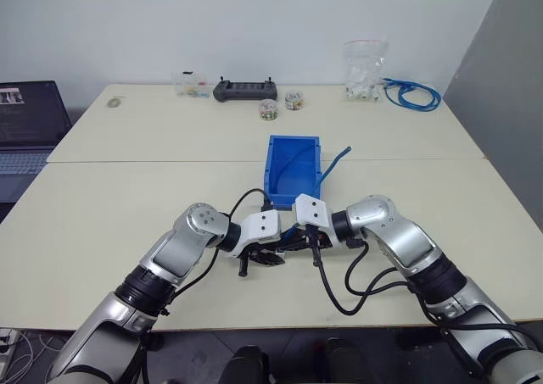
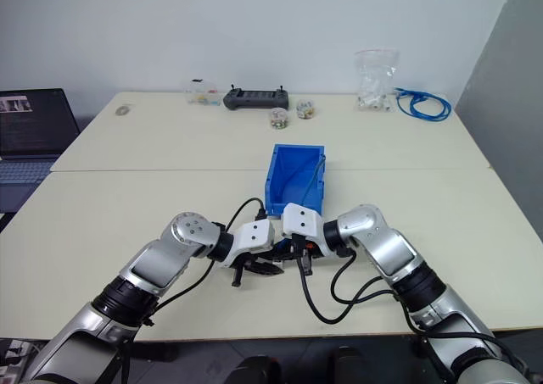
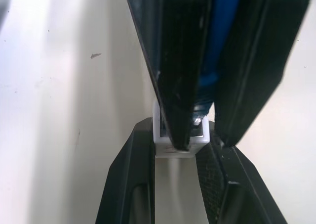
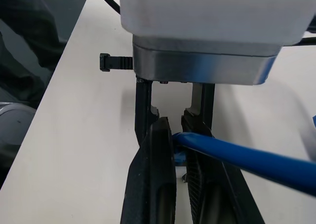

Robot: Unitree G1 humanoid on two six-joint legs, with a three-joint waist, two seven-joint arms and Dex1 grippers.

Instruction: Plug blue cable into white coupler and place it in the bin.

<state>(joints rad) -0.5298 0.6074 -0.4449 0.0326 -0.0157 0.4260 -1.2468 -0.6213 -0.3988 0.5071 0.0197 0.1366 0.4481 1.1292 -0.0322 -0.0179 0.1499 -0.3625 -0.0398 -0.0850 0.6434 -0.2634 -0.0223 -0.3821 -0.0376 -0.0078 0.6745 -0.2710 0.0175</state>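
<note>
Both tools are met over the tabletop (image 1: pixel 102 206) before the bin (image 1: pixel 293 168): left tool (image 3: pixel 180 150) clamped on the white coupler (image 3: pixel 180 142), right tool (image 4: pixel 177 135) shut on the blue cable (image 4: pixel 247 159), plug apparently aligned for insertion.

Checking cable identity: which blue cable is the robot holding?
The long blue cable running over the bin to the right gripper; the coiled bundle lies untouched at the back.

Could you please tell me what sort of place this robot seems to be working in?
Probably an office or lab workspace: pale beige tables against a plain white wall, an open dark laptop at one side, and a black handheld controller by the wall.
</note>
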